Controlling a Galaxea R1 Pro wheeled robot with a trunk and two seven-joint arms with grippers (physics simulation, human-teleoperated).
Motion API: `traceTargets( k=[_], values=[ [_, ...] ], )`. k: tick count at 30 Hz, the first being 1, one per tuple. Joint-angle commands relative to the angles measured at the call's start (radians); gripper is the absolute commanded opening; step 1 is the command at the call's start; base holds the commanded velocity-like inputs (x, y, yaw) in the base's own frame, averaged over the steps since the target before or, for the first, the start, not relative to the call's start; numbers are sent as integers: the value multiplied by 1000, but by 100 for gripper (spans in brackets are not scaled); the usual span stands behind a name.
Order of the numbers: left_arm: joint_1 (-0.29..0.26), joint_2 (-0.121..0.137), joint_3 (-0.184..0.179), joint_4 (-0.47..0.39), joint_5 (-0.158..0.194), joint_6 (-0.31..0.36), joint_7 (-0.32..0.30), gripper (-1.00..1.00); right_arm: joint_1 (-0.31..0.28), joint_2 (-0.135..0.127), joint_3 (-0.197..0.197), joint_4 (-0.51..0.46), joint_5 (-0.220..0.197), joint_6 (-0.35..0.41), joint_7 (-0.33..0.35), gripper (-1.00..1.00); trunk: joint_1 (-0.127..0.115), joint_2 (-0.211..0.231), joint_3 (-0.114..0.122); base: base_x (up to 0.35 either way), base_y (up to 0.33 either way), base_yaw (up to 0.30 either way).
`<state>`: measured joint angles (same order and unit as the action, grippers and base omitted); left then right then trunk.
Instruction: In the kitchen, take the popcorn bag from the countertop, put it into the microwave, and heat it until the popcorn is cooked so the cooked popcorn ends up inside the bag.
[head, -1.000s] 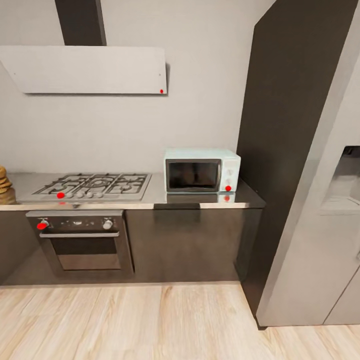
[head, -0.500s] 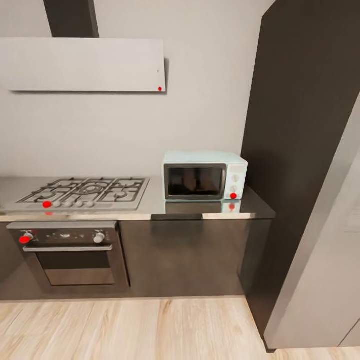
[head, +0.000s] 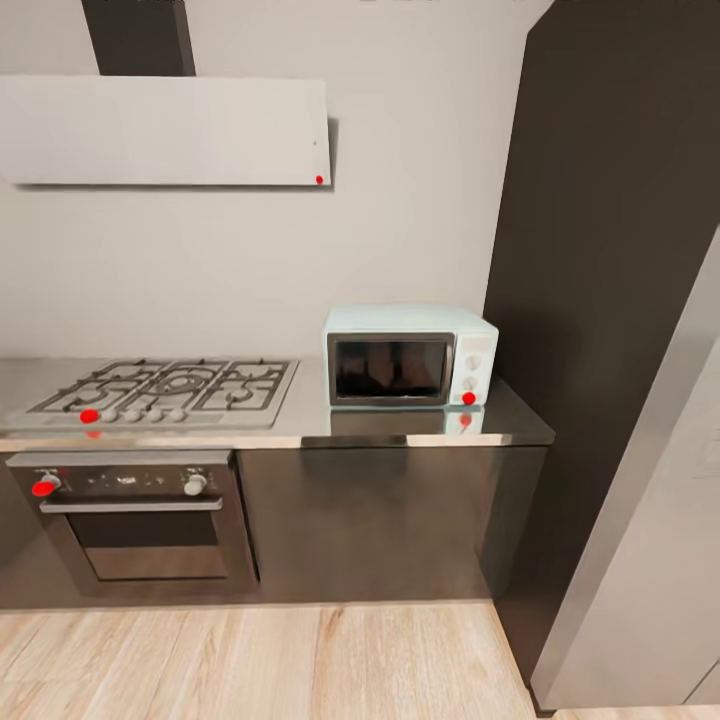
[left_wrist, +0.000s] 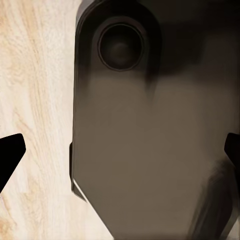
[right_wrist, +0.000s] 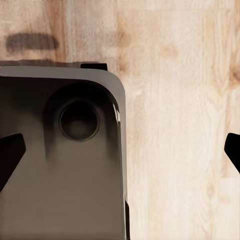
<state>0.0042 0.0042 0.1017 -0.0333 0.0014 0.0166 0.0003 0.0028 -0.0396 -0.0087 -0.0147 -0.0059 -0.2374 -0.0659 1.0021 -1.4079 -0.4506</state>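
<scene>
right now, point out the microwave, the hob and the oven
microwave (head: 388, 367), head view, on its dark glass door
hob (head: 170, 387), head view, on the middle of its grates
oven (head: 150, 530), head view, on its door glass under the bar handle

The head view faces the microwave (head: 410, 357) from across the floor (head: 300, 660); both wrist views look down at that floor, close.

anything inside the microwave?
The microwave door is shut. Through its dark glass only dim reflections show; no bag can be made out, but the tint hides the interior too much to be sure. It sits on the countertop, right of the hob.
</scene>
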Motion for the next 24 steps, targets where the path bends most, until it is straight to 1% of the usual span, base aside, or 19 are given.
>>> traceTargets(
  k=[1,14,19,24],
  values=[
    [0,0,7,-2,0,2,0,100,0,0,0,-1,0,-2,-2,100,-4,7,3,0,0,0],
    [0,3,9,-2,0,2,1,100,0,0,2,-1,0,-2,0,100,-54,98,43,0,0,0],
    [0,3,20,-2,0,2,1,100,0,0,1,-1,0,-2,0,100,-73,133,59,0,0,0],
    [0,3,23,-2,0,2,1,100,0,0,1,-1,0,-2,-1,100,-92,168,75,0,0,0]
  ],
)
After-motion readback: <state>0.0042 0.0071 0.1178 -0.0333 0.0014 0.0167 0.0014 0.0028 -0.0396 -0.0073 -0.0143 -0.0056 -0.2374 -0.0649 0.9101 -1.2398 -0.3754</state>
